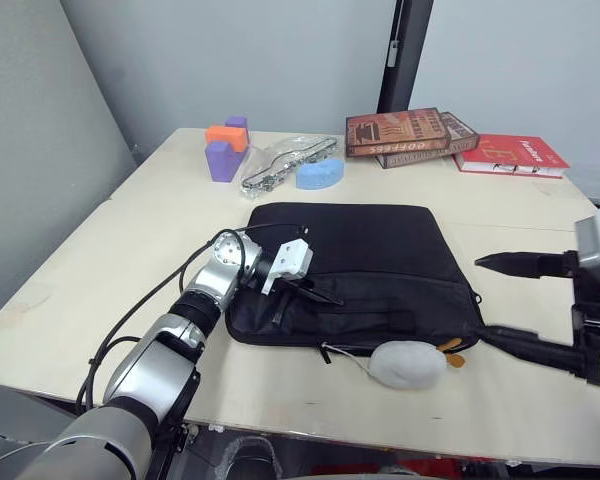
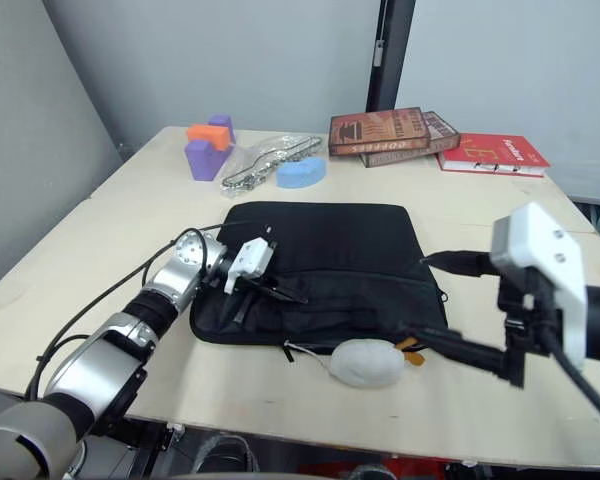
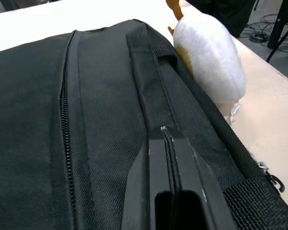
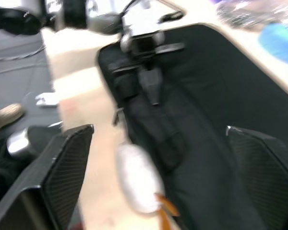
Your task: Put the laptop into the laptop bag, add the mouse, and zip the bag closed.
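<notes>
Pale wooden table [image 1: 130,250]: laptop bag [image 1: 370,260], white lump [image 1: 408,364], books [image 1: 410,135], blocks [image 1: 225,148].

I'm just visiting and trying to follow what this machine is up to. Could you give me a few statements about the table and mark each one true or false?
1. The left claw rests on the black laptop bag. True.
2. The right claw is clamped on a book. False: it is open, in the air beside the bag's right edge.
3. A white egg-shaped lump lies against the bag's front edge. True.
4. The red book lies on top of the bag. False: it lies at the table's far right.
5. The purple block sits at the far left. True.
</notes>
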You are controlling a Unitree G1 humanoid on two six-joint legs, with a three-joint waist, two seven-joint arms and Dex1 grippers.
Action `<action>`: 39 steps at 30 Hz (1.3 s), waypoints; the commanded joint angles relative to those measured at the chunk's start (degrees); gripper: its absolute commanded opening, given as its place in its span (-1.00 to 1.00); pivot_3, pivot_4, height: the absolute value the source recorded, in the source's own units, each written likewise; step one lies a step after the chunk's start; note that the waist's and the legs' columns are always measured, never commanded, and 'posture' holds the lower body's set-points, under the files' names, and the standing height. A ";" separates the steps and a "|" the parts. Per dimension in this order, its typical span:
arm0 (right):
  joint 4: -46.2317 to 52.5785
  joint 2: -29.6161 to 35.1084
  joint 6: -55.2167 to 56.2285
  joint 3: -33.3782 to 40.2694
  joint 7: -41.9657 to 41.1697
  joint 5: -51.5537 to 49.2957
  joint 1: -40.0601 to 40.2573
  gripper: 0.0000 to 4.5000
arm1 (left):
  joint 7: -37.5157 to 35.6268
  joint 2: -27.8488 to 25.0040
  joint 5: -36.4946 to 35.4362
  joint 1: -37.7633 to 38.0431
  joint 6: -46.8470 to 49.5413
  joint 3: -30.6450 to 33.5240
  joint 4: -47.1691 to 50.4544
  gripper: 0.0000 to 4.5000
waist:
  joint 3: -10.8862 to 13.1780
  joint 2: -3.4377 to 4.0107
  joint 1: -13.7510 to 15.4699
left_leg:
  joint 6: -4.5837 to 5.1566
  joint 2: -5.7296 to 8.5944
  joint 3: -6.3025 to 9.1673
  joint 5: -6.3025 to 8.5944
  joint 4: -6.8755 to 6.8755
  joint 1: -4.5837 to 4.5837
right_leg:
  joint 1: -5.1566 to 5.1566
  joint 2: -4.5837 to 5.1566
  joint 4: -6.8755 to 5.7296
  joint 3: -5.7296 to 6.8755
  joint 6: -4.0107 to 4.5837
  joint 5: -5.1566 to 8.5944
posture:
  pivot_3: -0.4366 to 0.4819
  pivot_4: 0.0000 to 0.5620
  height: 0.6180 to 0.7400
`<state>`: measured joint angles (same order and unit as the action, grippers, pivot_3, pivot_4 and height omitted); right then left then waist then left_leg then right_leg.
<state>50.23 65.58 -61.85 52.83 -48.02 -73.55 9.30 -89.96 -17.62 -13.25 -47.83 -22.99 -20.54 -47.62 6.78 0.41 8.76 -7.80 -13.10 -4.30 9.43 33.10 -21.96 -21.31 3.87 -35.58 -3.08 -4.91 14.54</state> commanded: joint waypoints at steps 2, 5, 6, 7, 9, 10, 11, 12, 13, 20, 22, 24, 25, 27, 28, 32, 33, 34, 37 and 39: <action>-0.27 -0.35 4.73 -8.08 3.64 2.71 -2.29 0.99 | -1.68 0.33 2.64 -1.56 -3.15 1.08 -2.96 -1.00 | 0.00 0.00 -0.05 | 0.01 0.01 0.00 0.00 0.08 0.02 | 0.05 0.04 -0.07 0.00 -0.01 -0.01 | -0.05 -0.47 1.00; 0.29 -0.31 6.59 -14.83 3.87 6.41 -2.14 0.99 | -1.35 0.72 3.10 -1.86 -3.40 1.65 -3.96 -1.00 | 0.00 0.00 -0.07 | 0.01 0.01 -0.01 0.00 0.13 0.05 | 0.10 0.06 -0.12 0.00 -0.02 -0.01 | -0.05 -0.47 1.00; 0.69 0.50 7.64 -18.47 3.45 10.27 -1.35 0.99 | -1.21 0.80 3.49 -1.86 -3.75 1.77 -4.36 -1.00 | 0.00 0.00 -0.07 | 0.02 0.01 -0.01 -0.01 0.14 0.05 | 0.12 0.07 -0.12 0.01 -0.02 -0.01 | -0.05 -0.47 1.00; 0.85 1.38 8.82 -22.52 3.21 14.21 -0.84 0.99 | -1.03 0.81 3.93 -1.82 -4.05 1.82 -4.80 -1.00 | 0.00 0.00 -0.07 | 0.02 0.01 -0.01 -0.01 0.14 0.05 | 0.13 0.07 -0.12 0.01 -0.02 -0.01 | -0.05 -0.47 1.00; 0.05 2.33 10.36 -29.26 3.52 19.19 -1.62 0.99 | -0.82 0.81 4.56 -1.81 -4.51 2.03 -5.57 -1.00 | 0.00 0.00 -0.13 | -0.03 0.02 -0.01 -0.03 0.16 0.05 | 0.15 0.08 -0.11 0.02 -0.06 -0.03 | -0.05 -0.47 1.00; -0.43 2.61 11.50 -32.49 3.37 21.67 -2.37 0.99 | -0.67 0.81 4.80 -1.84 -4.73 2.18 -5.94 -1.00 | 0.00 0.00 -0.16 | -0.11 0.02 0.00 -0.08 0.15 0.05 | 0.15 0.08 -0.11 0.02 -0.07 -0.04 | -0.05 -0.47 1.00; -1.03 2.18 12.61 -36.13 3.12 23.72 -3.71 0.99 | -0.52 0.78 5.00 -1.90 -4.92 2.36 -6.44 -1.00 | -0.01 0.00 -0.21 | -0.16 0.02 -0.01 -0.10 0.15 0.06 | 0.15 0.08 -0.12 0.01 -0.08 -0.05 | -0.05 -0.47 1.00; -1.55 1.60 13.71 -39.35 2.72 25.62 -4.88 0.99 | -0.22 0.76 5.24 -1.96 -5.19 2.55 -6.91 -1.00 | -0.01 0.00 -0.25 | -0.17 0.02 0.00 -0.10 0.15 0.07 | 0.15 0.08 -0.13 0.01 -0.10 -0.05 | -0.05 -0.47 1.00; -2.19 0.77 14.79 -42.55 2.32 27.45 -6.00 0.99 | 0.20 0.73 5.55 -2.05 -5.32 2.69 -7.45 -1.00 | -0.01 0.01 -0.31 | -0.19 0.02 -0.01 -0.09 0.17 0.08 | 0.16 0.08 -0.14 0.00 -0.11 -0.06 | -0.05 -0.47 1.00; -7.94 -2.21 19.36 -58.33 -0.01 39.51 -11.70 0.99 | -0.39 0.66 5.80 -1.79 -5.78 3.52 -8.11 -1.00 | -0.03 0.00 -0.44 | -0.46 0.04 -0.02 0.11 0.19 0.10 | 0.19 0.13 -0.18 0.01 -0.17 -0.11 | -0.05 -0.47 1.00; -9.29 -2.72 20.32 -60.58 -0.50 42.02 -12.92 0.99 | -0.76 0.62 5.83 -1.74 -5.63 3.79 -7.99 -1.00 | -0.03 0.00 -0.50 | -0.48 0.04 -0.02 0.10 0.20 0.09 | 0.19 0.13 -0.18 0.01 -0.21 -0.17 | -0.05 -0.47 1.00; -10.06 -3.44 21.01 -61.52 -1.60 42.87 -13.38 0.99 | -0.68 0.67 6.01 -1.78 -5.69 4.01 -8.01 -1.00 | -0.03 0.00 -0.53 | -0.49 0.05 -0.02 0.09 0.20 0.08 | 0.18 0.14 -0.18 0.01 -0.21 -0.18 | -0.05 -0.47 1.00; -10.39 -3.78 21.31 -61.87 -2.09 43.30 -13.50 0.99 | -0.69 0.69 6.04 -1.84 -5.61 4.10 -8.01 -1.00 | -0.03 0.00 -0.52 | -0.48 0.04 -0.02 0.10 0.19 0.08 | 0.18 0.14 -0.18 0.01 -0.21 -0.18 | -0.05 -0.47 1.00; -11.21 -4.45 21.60 -62.76 -2.62 44.41 -13.76 0.99 | -0.57 0.64 6.19 -1.84 -5.60 4.15 -7.91 -1.00 | -0.03 0.00 -0.54 | -0.48 0.04 -0.03 0.10 0.19 0.08 | 0.18 0.14 -0.17 0.01 -0.32 -0.24 | -0.05 -0.47 1.00; -11.75 -4.53 21.78 -63.56 -2.76 45.40 -13.78 0.99 | -0.68 0.58 6.19 -1.72 -5.59 4.12 -7.64 -1.00 | -0.03 0.00 -0.54 | -0.47 0.04 -0.03 0.11 0.19 0.07 | 0.18 0.14 -0.17 0.01 -0.32 -0.24 | -0.05 -0.47 1.00; -13.00 -4.91 22.59 -64.66 -3.59 47.95 -13.11 0.63 | -1.07 0.46 6.08 -1.43 -5.52 4.09 -7.07 -1.00 | -0.03 0.00 -0.56 | -0.45 0.04 -0.03 0.12 0.19 0.08 | 0.18 0.14 -0.17 0.01 -0.31 -0.24 | -0.05 -0.47 1.00; -13.14 -5.11 22.64 -64.59 -3.82 48.06 -12.91 0.50 | -1.07 0.44 6.13 -1.43 -5.56 4.07 -7.16 -1.00 | -0.03 0.00 -0.56 | -0.45 0.04 -0.03 0.11 0.19 0.08 | 0.18 0.14 -0.17 0.01 -0.31 -0.24 | -0.05 -0.47 1.00; -13.19 -5.21 22.70 -64.50 -3.97 48.21 -12.70 0.34 | -1.08 0.38 6.29 -1.37 -5.70 3.98 -7.31 -1.00 | -0.03 0.00 -0.57 | -0.45 0.04 -0.03 0.12 0.19 0.08 | 0.18 0.15 -0.16 0.01 -0.31 -0.24 | -0.05 -0.47 1.00; -13.11 -5.78 22.44 -64.18 -4.01 48.55 -12.26 -0.15 | -1.10 0.23 6.89 -1.18 -6.47 3.60 -7.74 -1.00 | -0.03 0.00 -0.57 | -0.45 0.04 -0.03 0.12 0.18 0.08 | 0.18 0.15 -0.16 0.02 -0.30 -0.24 | -0.05 -0.47 1.00; -12.77 -6.07 22.07 -63.80 -3.99 48.39 -11.59 -0.41 | -1.06 0.26 7.22 -1.20 -7.08 3.42 -7.99 -1.00 | -0.03 0.00 -0.57 | -0.43 0.04 -0.03 0.13 0.18 0.08 | 0.18 0.15 -0.16 0.01 -0.31 -0.24 | -0.05 -0.47 1.00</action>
<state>36.48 59.74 -40.03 -12.10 -51.72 -25.13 -2.81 -89.78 -16.43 -8.34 -49.82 -29.50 -16.82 -54.39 6.76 0.41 8.19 -8.23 -13.06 -4.33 9.56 33.28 -21.88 -21.13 4.01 -35.74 -3.07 -5.22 14.31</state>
